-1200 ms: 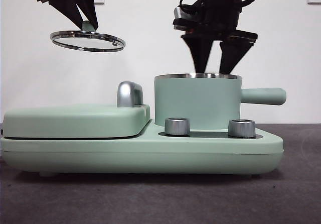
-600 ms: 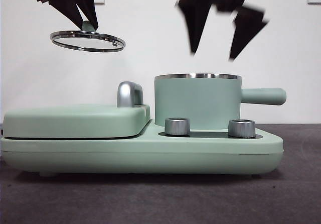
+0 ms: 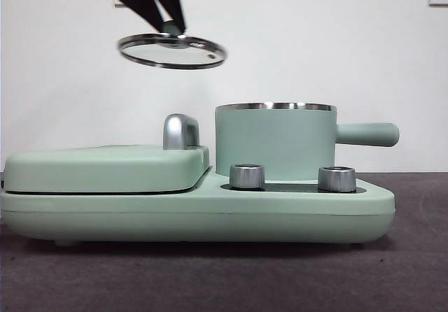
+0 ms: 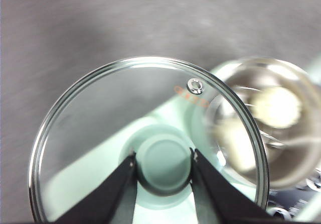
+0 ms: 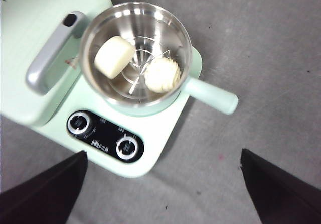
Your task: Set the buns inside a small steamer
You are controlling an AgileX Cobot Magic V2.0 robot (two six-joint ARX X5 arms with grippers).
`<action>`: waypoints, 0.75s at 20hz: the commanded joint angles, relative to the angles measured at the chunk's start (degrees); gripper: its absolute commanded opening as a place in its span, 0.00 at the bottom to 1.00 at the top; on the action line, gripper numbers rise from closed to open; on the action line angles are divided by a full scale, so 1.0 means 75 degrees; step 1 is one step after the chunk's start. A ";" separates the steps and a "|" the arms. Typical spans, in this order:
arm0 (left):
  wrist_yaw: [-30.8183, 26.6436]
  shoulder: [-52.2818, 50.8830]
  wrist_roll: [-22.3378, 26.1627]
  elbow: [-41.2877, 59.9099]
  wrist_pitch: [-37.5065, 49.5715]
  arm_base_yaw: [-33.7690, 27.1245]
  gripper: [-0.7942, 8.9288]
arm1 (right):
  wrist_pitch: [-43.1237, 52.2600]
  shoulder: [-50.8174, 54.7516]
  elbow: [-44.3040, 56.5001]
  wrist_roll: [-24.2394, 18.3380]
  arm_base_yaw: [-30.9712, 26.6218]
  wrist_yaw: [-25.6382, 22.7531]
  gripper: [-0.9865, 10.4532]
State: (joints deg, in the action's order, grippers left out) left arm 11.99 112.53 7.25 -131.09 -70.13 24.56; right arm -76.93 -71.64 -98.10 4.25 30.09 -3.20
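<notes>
Left gripper [image 3: 168,19] pinches the lid [image 3: 172,51] aloft; right gripper [image 5: 160,184] spread above both buns [image 5: 114,57].

Left gripper [image 4: 163,158] hangs high, jaws clamped; right gripper [image 5: 160,194] spread wide

Both buns [image 5: 135,66] inside lidless steamer [image 5: 135,53]

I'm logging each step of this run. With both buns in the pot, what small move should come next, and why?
Probably carry the lid sideways until it hangs over the small steamer. The left claw grips its knob, off to one side of the rim, while both buns sit inside and the right claw hangs wide open above.
</notes>
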 commanded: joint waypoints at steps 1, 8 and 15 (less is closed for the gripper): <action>0.0064 0.0000 -0.0061 -0.0256 0.0149 0.0463 0.10 | -0.0507 0.0979 0.0580 -0.0023 0.0082 -0.0006 0.51; 0.0064 0.0000 -0.0058 -0.0175 0.0219 0.1682 0.10 | 0.1212 0.5251 0.3762 0.0236 0.0079 0.0376 0.51; 0.0064 0.0108 0.0146 -0.0035 0.0921 0.2264 0.10 | 0.1358 0.7845 0.5272 0.0431 0.0064 0.1504 0.51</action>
State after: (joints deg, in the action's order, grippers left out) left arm 12.16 112.53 7.77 -129.80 -64.36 41.08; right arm -67.42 -12.51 -58.28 6.48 30.33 7.97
